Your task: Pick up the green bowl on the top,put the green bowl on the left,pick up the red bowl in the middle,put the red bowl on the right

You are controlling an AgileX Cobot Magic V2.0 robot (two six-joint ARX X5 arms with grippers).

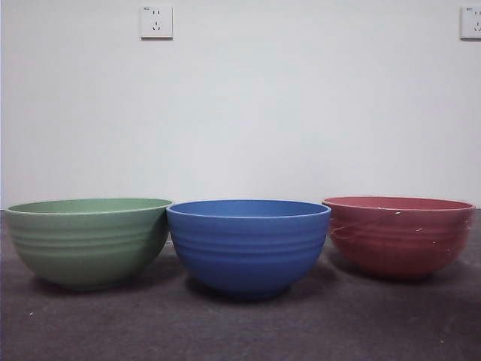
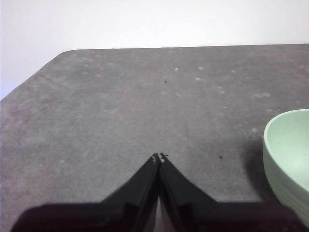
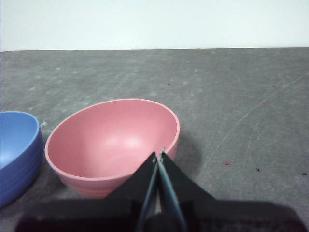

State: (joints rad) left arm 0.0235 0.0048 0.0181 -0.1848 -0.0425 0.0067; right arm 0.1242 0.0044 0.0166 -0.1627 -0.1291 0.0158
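The green bowl (image 1: 89, 241) stands upright on the dark table at the left; part of its rim shows in the left wrist view (image 2: 289, 159). The red bowl (image 1: 398, 235) stands upright at the right, and it is empty in the right wrist view (image 3: 113, 145). My left gripper (image 2: 159, 157) is shut and empty above bare table beside the green bowl. My right gripper (image 3: 160, 153) is shut and empty, short of the red bowl's near rim. Neither gripper shows in the front view.
A blue bowl (image 1: 248, 244) stands in the middle between the two, touching or nearly touching the green one; its edge shows in the right wrist view (image 3: 17, 150). The grey table (image 2: 120, 106) ends at a white wall with two sockets (image 1: 156, 22).
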